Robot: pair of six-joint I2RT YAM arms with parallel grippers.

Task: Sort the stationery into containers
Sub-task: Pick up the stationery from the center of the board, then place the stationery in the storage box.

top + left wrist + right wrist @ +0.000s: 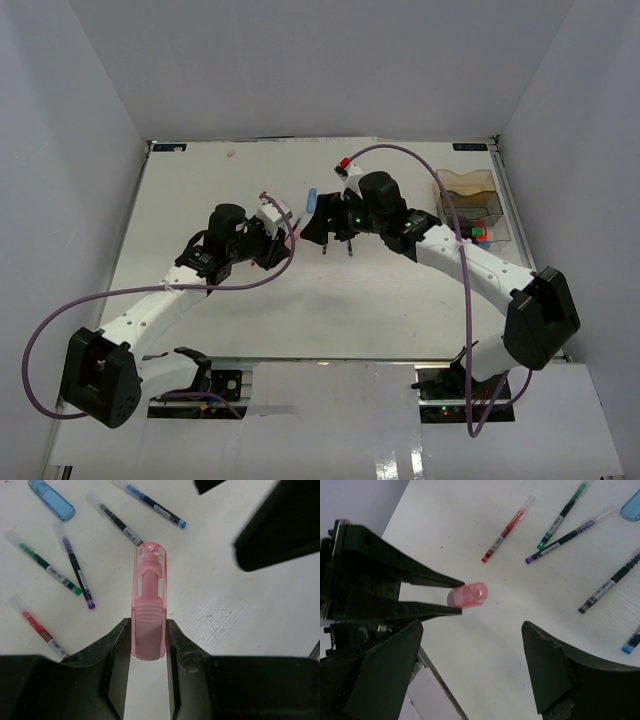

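Standing by the rig right now: the left end effector (148, 623) is clamped on a pink highlighter (148, 595), gripping its ribbed back end while the see-through cap end pokes out past the fingertips. Both arms meet around the middle of the white surface (200, 190), and the right end effector (471, 630) sits directly facing the pink one with its jaws spread wide and nothing between them (it's just gaping at it, basically).

Loose stationery lies on the surface just beyond the pink highlighter. There's a fan of thin pens: a red pen (37, 627), a green pen (47, 567), a purple pen (77, 575), a dark pen (120, 522) and a blue pen (155, 505), all flat and apart from each other. A blue highlighter (51, 499) lies at the far end of that bunch. From overhead I also spot a red cable connector on the right arm's wrist.

The two trays sit well off to the right, side by side along that edge: the amber tray (465, 183) farther back, the clear tray (492, 214) nearer. The clear one has a few bright-capped items in it; can't tell what's inside the amber one from here.
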